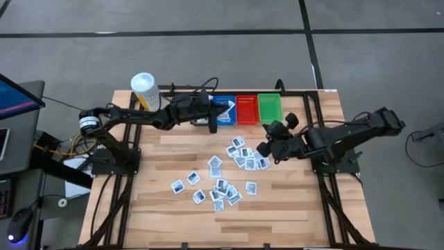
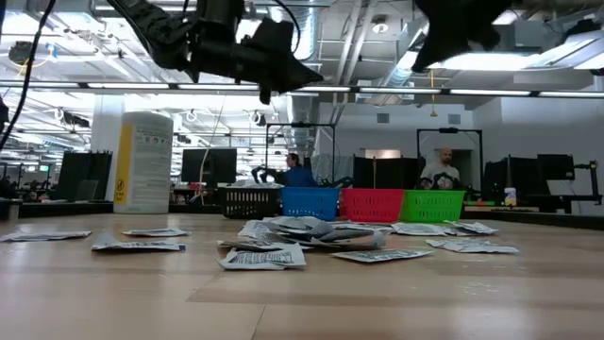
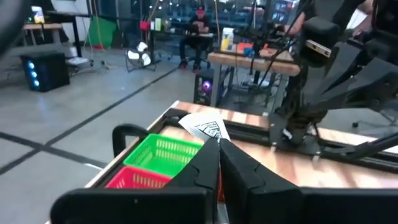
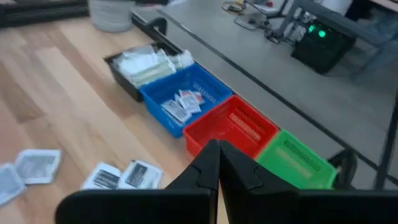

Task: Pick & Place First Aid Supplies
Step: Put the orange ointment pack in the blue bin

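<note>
Left end effector [image 3: 217, 152] is pinched together on a single white packet [image 3: 205, 127], which sticks out from between the fingertips with its dark printed face showing. Seen from above, this left end effector [image 1: 211, 114] hangs over the row of bins at the far edge of the desk [image 1: 291, 208], roughly above the blue bin [image 1: 223, 110], so the packet looks to be carried there for dropping into a bin; which bin it is meant for I cannot tell.

Most of the first aid supplies [image 1: 222, 173] lie loose on the wooden desk, scattered in two rough clusters toward the middle, some overlapping. A few packets already sit in the blue bin [image 4: 186, 102], and a black bin [image 4: 146, 65] beside it holds pale wrapped items, which suggests sorting by kind. Next along come the red bin [image 4: 239, 127] and the green bin [image 4: 292, 158].

Right end effector [image 1: 267, 149] is raised just beside the nearer cluster of packets, its fingers closed together with nothing between them, seemingly waiting its turn.

A white tub [image 1: 143, 89] with a yellow label stands at the desk's far left corner. People sit at workstations in the room beyond.
</note>
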